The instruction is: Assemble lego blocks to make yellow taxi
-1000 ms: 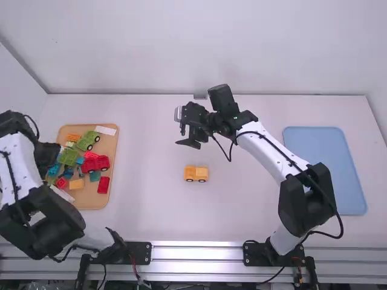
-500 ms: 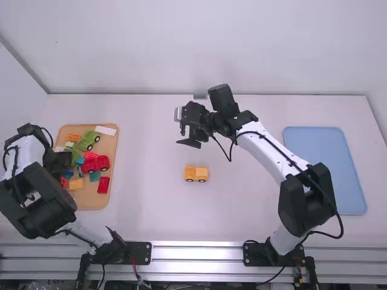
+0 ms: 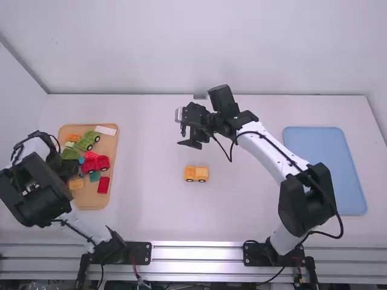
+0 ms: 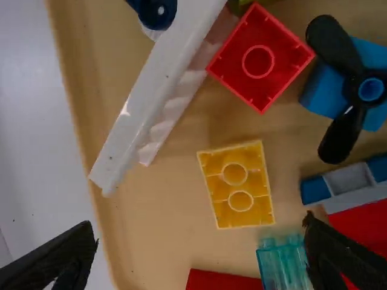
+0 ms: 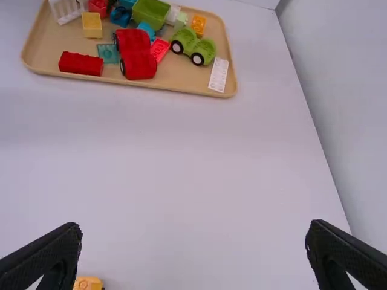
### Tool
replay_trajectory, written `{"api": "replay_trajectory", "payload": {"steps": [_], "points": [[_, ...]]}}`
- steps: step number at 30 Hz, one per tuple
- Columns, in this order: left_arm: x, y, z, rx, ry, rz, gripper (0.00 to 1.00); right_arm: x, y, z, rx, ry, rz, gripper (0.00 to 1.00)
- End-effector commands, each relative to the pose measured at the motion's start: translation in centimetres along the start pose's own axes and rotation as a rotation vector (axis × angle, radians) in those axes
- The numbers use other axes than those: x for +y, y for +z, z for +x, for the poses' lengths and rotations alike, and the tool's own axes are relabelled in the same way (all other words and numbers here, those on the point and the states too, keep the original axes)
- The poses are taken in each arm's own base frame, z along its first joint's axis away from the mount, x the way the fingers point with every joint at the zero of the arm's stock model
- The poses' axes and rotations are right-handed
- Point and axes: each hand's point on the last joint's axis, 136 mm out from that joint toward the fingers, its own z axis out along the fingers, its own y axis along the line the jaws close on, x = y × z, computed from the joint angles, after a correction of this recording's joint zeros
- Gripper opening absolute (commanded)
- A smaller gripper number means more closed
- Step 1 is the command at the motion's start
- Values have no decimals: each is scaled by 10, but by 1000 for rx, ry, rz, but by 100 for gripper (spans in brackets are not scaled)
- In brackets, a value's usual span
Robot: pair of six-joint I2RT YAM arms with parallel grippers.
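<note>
Left end effector (image 3: 71, 169): fingers wide apart, nothing gripped, I have it over the wooden tray (image 3: 91, 202). Right end effector (image 3: 181, 138): also spread, empty, above the worktop (image 3: 242, 208). Yellow wheeled base (image 3: 196, 174) sits on the worktop between my arms, nearer the right one; right wrist view catches part of it, by one finger. Left wrist view gives the yellow block (image 4: 236, 184) in the tray, hollow underside up, two round tubes inside, plus black propeller (image 4: 329, 42) on a blue block and long white piece (image 4: 151, 109). Right wrist view gives green car (image 5: 202, 52) in the tray, beside a white plate (image 5: 219, 75). High view adds blue tray (image 3: 326, 169), far right.
</note>
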Motion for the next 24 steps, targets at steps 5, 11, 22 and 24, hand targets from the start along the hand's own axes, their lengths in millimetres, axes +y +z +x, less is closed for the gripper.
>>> {"api": "replay_trajectory", "payload": {"steps": [5, 11, 22, 24], "points": [[-4, 11, 4, 4, -28, -19, 85, -4, -2, -3, -7, 0, 5, 99], [-7, 29, 11, -12, -52, 2, 83, -6, -4, -1, -3, 2, 8, 99], [-12, 42, 12, -17, -110, 46, 62, -8, -6, 2, -1, 6, 14, 99], [-13, 46, 12, -21, -134, 55, 63, -8, -5, 1, -1, 7, 14, 99]]}}
